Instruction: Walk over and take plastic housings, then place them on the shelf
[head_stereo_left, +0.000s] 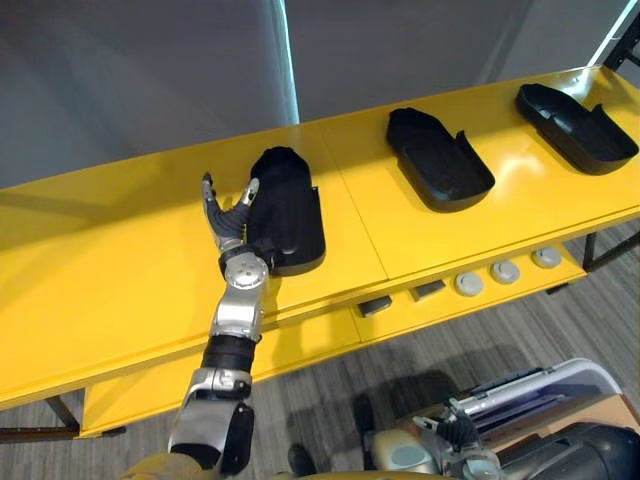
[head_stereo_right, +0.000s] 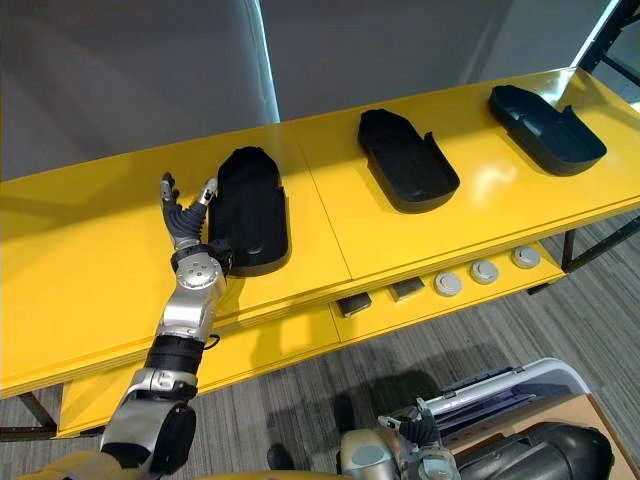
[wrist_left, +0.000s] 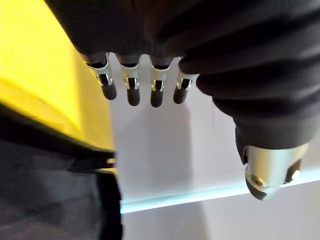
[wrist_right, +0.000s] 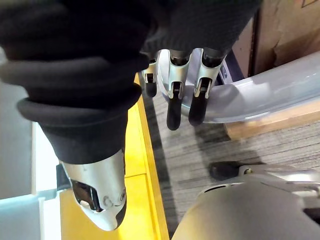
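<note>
Three black plastic housings lie on the yellow shelf top (head_stereo_left: 120, 260): one at the left (head_stereo_left: 285, 210), one in the middle (head_stereo_left: 440, 160), one at the far right (head_stereo_left: 575, 125). My left hand (head_stereo_left: 228, 222) is open at the left housing's left side, fingers spread upward and the thumb toward its edge; contact is unclear. In the left wrist view its fingers (wrist_left: 132, 90) are straight, with the dark housing (wrist_left: 50, 190) at the lower left. My right hand (wrist_right: 196, 100) hangs low beside the pale bin, fingers relaxed and holding nothing.
A lower yellow ledge holds three grey round discs (head_stereo_left: 505, 271) and two small dark blocks (head_stereo_left: 375, 305). A pale bin (head_stereo_left: 560, 385) stands on the grey floor at the lower right. A grey wall backs the shelf.
</note>
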